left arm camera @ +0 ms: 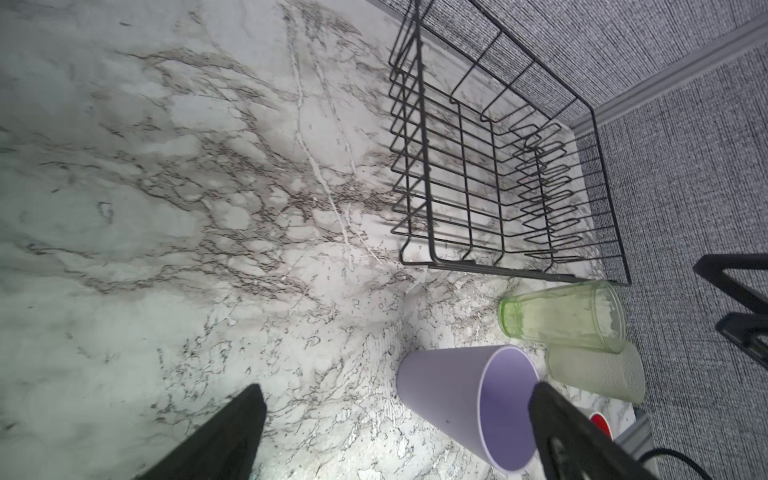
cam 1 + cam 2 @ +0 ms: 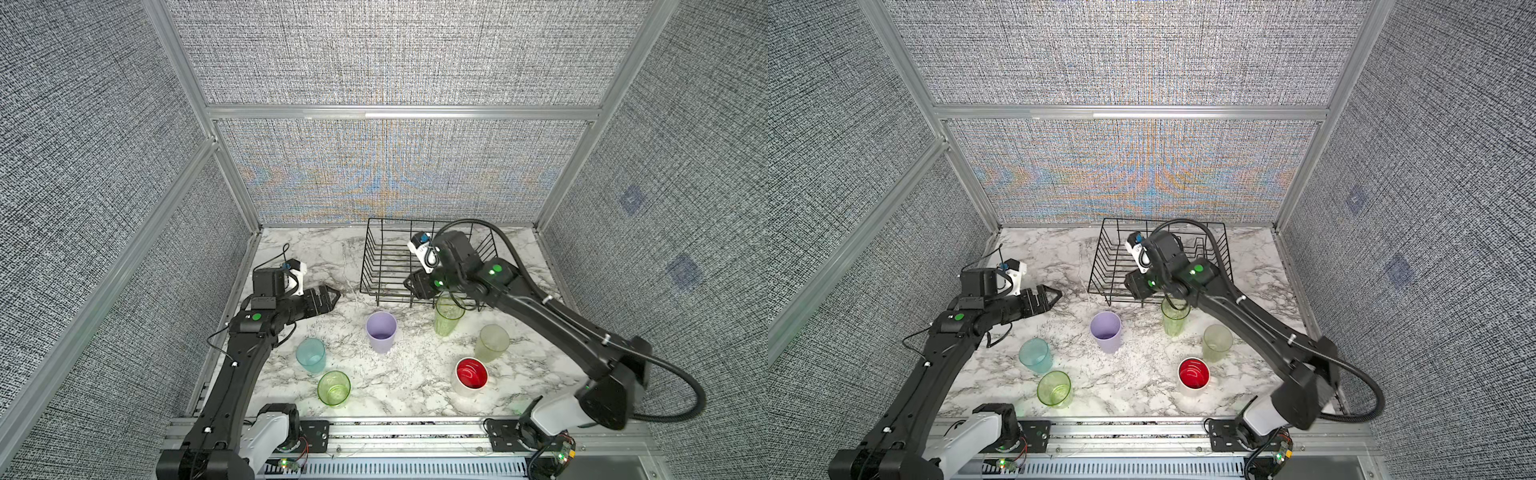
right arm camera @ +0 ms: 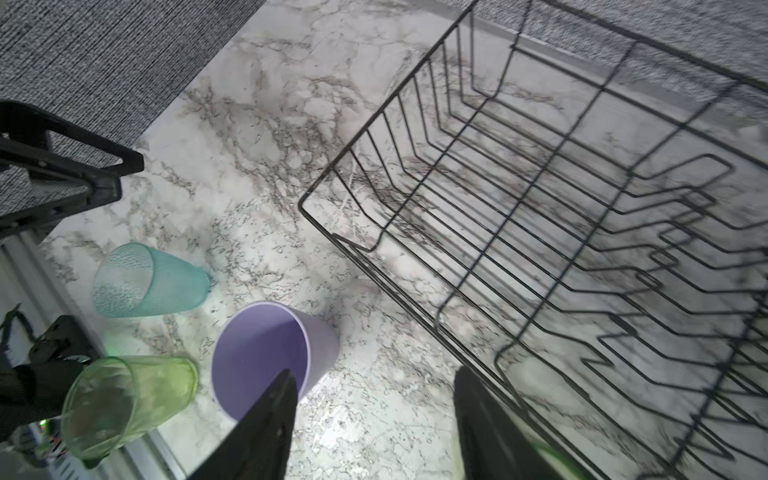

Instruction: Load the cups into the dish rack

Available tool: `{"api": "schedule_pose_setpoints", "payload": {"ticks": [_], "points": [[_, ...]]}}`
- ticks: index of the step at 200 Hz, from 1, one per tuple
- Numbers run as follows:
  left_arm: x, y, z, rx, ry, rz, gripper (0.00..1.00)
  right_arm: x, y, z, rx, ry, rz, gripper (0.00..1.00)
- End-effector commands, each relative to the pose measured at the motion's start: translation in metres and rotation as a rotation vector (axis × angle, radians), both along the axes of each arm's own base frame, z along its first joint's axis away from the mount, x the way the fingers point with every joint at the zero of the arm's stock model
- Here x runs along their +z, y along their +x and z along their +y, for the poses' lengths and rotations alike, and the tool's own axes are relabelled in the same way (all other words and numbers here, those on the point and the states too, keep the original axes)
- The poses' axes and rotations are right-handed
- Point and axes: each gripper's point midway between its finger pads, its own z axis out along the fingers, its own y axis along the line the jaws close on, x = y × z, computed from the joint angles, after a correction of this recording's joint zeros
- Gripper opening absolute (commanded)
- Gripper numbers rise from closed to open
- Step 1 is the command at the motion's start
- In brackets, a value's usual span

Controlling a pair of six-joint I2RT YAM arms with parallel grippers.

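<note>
R arm [image 2: 552, 316] over tall grn cup [image 2: 446, 321] beside rack [image 2: 366, 257].

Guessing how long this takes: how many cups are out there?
6, all upright on the table, none in the dish rack: lilac cup mid-table; light blue and short green left; tall green near the rack's front; frosted and red-lined right. None seems hidden.

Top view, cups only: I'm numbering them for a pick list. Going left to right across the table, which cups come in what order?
Clear light blue cup → short clear green cup → opaque lilac cup → tall clear green cup → white cup with red inside → frosted pale yellow-green cup.
</note>
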Motion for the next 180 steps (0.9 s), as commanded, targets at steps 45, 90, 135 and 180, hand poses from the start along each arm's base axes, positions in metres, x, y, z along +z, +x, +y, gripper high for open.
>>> {"api": "schedule_pose_setpoints", "payload": {"ticks": [45,90,135,180], "points": [[-0.015,-0.036,-0.036,-0.137,0.068,0.062,0.97,0.023,-0.012,-0.112,-0.381,0.042,-0.275,0.80],[-0.025,-0.046,-0.048,-0.179,0.124,0.098,0.96,0.007,-0.016,-0.132,-0.430,0.082,-0.235,0.86],[-0.028,-0.051,-0.063,-0.258,0.184,0.112,0.95,-0.021,-0.020,-0.132,-0.413,0.011,-0.109,0.88],[-0.038,-0.050,-0.077,-0.305,0.206,0.129,0.96,-0.027,-0.020,-0.134,-0.417,-0.004,-0.090,0.89]]}}
